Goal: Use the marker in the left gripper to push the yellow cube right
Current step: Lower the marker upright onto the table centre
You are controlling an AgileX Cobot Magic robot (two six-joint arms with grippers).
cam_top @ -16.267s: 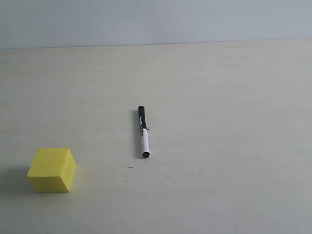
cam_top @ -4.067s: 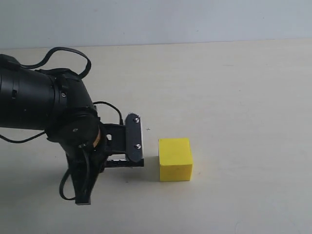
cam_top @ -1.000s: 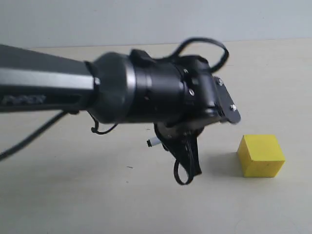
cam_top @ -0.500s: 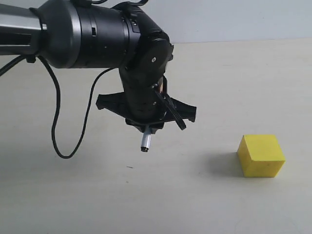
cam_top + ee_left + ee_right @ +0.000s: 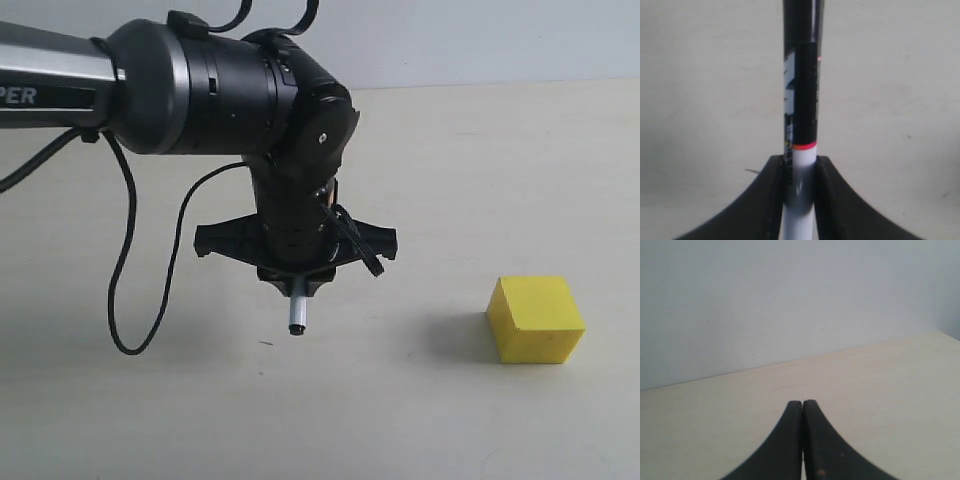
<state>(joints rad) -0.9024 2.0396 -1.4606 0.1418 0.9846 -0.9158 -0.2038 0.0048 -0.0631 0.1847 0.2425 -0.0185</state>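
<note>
Since half a second ago the left hand (image 5: 297, 284) has dropped a touch, taking the marker (image 5: 297, 314) lower, while the yellow cube (image 5: 535, 318) has stayed put. That cube sits on the worktop (image 5: 450, 170) toward the right edge, closer to the near edge than the far one. The left hand is clamped on the marker's white barrel, black end pointing down around the worktop's middle, well apart from the cube. Whether that end touches the surface, I can't tell. The right hand (image 5: 803, 410) has its fingers pressed together, holding nothing.

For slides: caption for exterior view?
Left gripper holds marker vertically, apart from the yellow cube to its right.
</note>
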